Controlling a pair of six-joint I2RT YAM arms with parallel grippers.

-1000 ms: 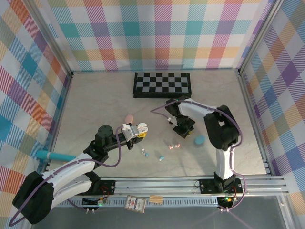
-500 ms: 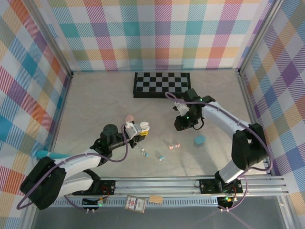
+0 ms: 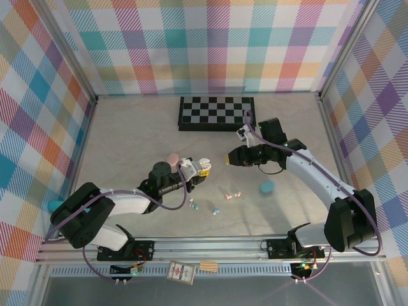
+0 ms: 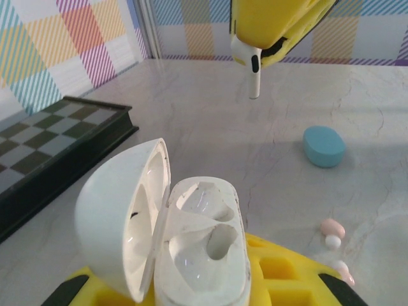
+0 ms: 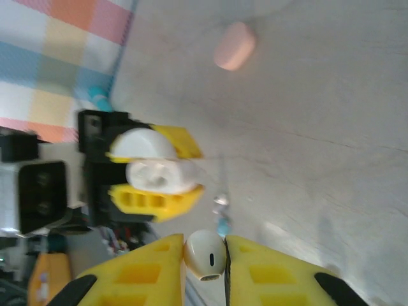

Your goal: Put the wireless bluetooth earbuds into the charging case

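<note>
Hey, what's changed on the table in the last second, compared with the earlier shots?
The right gripper, shut on a white earbud, swung left toward the left gripper, which carried the open white case right and up-table to meet it. No visible grab or release. The pink case, teal case, loose earbuds and checkerboard stayed put.

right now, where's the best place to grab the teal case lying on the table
Grip the teal case across its narrower width, pinching the two long sides, coming straight down from above. It lies flat and closed, a low rounded oval, so a side approach would likely slip.
</note>
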